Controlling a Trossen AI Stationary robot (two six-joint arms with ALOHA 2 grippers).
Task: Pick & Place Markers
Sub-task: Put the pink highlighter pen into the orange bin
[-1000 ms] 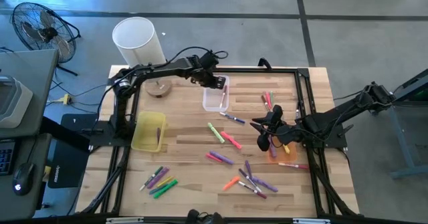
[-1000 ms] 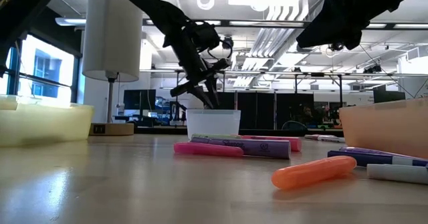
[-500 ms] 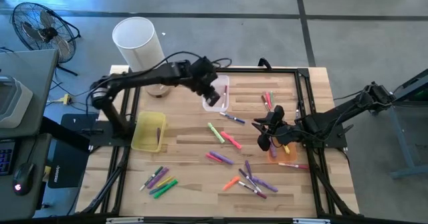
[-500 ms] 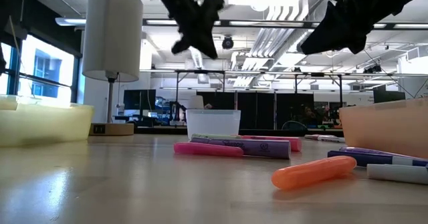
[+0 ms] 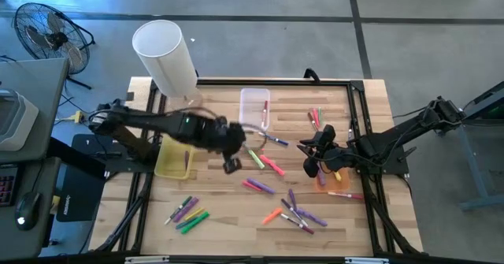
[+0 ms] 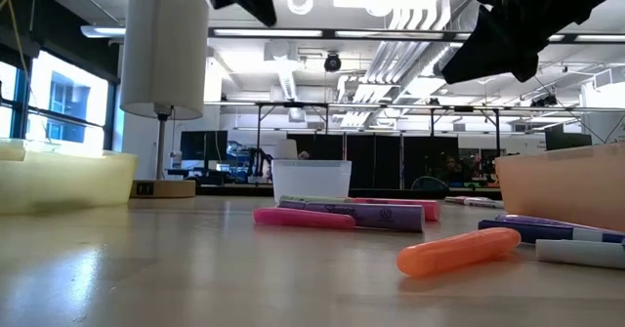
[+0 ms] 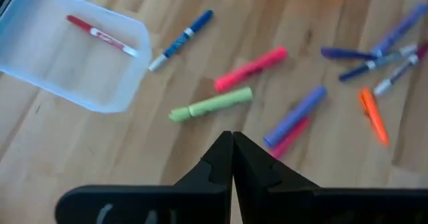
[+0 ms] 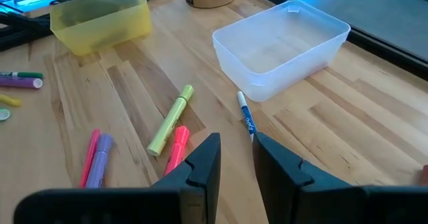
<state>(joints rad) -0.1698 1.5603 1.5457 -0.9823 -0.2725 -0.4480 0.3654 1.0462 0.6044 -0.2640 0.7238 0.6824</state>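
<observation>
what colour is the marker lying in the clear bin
Red, with a white band; the marker in the clear bin shows best in the left wrist view.

A red marker (image 7: 100,34) lies in the clear bin (image 7: 40,77). On the light wooden table (image 5: 220,209) are a blue marker (image 7: 180,40), a pink marker (image 7: 251,69), a light green marker (image 7: 210,105) and an orange marker (image 7: 372,114). The yellow bin (image 5: 174,155) stands near the table's left edge.

The table (image 5: 220,201) is pale wood planks with grain lines, smooth and a little shiny. The clear bin (image 5: 254,109) at 12 o'clock is see-through plastic, frosty and smooth. The yellow bin (image 5: 175,154) at 9 o'clock is cloudy yellow plastic. The markers (image 7: 210,105) look like smooth plastic with a soft shine. The left gripper (image 7: 232,158) has dull black fingers, like matt plastic. The lamp shade (image 5: 164,55) looks matt white.
</observation>
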